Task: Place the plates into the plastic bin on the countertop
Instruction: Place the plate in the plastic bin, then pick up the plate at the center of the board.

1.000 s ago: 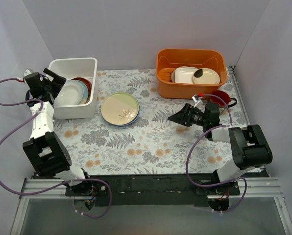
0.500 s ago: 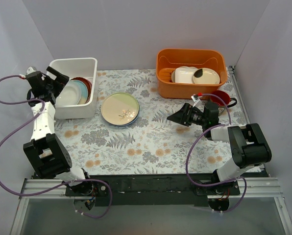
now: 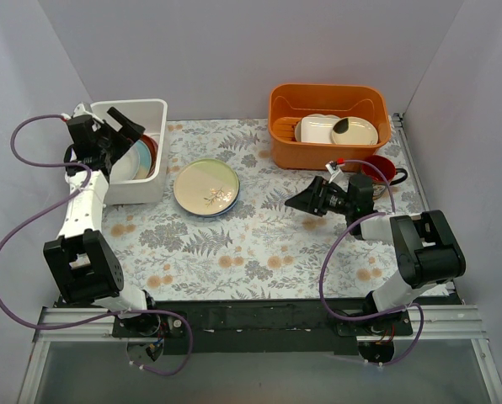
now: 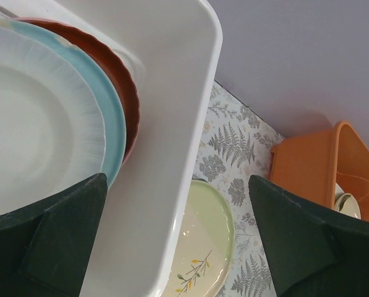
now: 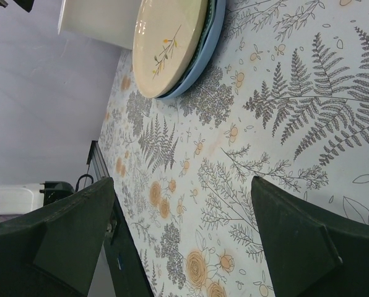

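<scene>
The white plastic bin (image 3: 140, 192) stands at the back left of the countertop (image 3: 251, 244). In the left wrist view, a silvery white plate (image 4: 30, 124), a teal-blue plate (image 4: 110, 111) and a red-brown plate (image 4: 122, 80) lean stacked inside it. A cream-green leaf-sprig plate (image 3: 205, 186) lies on the countertop right of the bin, on top of a blue plate (image 5: 204, 52). My left gripper (image 3: 123, 133) is open and empty above the bin, its jaws over the bin's inside. My right gripper (image 3: 306, 202) is open and empty, low over the countertop, facing the sprig plate (image 5: 169, 43).
An orange tub (image 3: 327, 150) at the back right holds cream rectangular dishes (image 3: 323, 129). A red mug (image 3: 379, 169) stands just in front of it, behind my right arm. Grey walls enclose the countertop on three sides.
My left gripper has moved right, from the bin's left rim to above the bin's inside. My right gripper has shifted slightly left. The plates have not moved.
</scene>
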You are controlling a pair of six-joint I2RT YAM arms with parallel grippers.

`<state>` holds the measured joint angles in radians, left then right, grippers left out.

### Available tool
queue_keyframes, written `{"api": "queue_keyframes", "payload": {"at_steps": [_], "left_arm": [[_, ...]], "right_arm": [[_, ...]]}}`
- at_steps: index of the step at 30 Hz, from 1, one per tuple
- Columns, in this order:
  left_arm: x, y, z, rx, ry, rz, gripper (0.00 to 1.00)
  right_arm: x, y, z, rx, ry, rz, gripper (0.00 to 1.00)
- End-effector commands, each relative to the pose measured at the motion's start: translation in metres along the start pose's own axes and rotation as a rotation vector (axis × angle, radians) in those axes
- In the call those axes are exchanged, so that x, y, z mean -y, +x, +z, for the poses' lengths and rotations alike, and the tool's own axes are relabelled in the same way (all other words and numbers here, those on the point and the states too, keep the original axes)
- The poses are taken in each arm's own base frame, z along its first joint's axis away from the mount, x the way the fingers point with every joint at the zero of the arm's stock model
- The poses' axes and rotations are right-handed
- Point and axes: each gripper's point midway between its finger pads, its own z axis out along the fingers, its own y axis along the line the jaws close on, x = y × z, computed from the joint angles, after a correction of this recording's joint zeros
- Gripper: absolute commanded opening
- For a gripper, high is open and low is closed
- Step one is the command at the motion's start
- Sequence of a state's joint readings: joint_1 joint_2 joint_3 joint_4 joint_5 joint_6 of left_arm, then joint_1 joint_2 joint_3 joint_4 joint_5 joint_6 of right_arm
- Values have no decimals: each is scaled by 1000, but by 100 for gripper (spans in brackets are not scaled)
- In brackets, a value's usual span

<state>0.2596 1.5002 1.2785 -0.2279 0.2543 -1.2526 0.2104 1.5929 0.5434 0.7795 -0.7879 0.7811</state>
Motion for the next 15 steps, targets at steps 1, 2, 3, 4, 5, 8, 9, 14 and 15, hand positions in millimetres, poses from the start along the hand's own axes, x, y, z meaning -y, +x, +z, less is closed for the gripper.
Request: {"api": "queue_keyframes", "payload": {"at_steps": [1, 2, 3, 4, 5, 8, 9, 14, 15], "left_arm": [[27, -8, -5, 9, 68, 47, 98], [32, -4, -5, 0, 79, 52, 98], [34, -2, -5, -5, 83, 54, 98], [35, -1, -5, -8, 86, 56, 98], [40, 2, -4, -16, 99, 61, 98], [47, 10, -3, -35, 113, 69, 98], [48, 12, -2, -39, 115, 71, 98], [63, 27, 2, -78, 140, 95, 98], [63, 30, 3, -87, 137, 96, 98]], "right_arm": [[-10, -13, 7, 13, -27, -59, 98], [-11, -13, 7, 15, -27, -60, 98], [-11, -13, 8, 13, -27, -60, 98], [-11, -13, 8, 13, -27, -61, 98], [-12, -13, 9, 14, -27, -62, 98], [-12, -11, 11, 5, -29, -60, 98], [-14, -11, 13, 2, -32, -63, 98], [-14, -7, 18, -12, -30, -63, 98], [-14, -6, 20, -16, -30, -65, 98]]}}
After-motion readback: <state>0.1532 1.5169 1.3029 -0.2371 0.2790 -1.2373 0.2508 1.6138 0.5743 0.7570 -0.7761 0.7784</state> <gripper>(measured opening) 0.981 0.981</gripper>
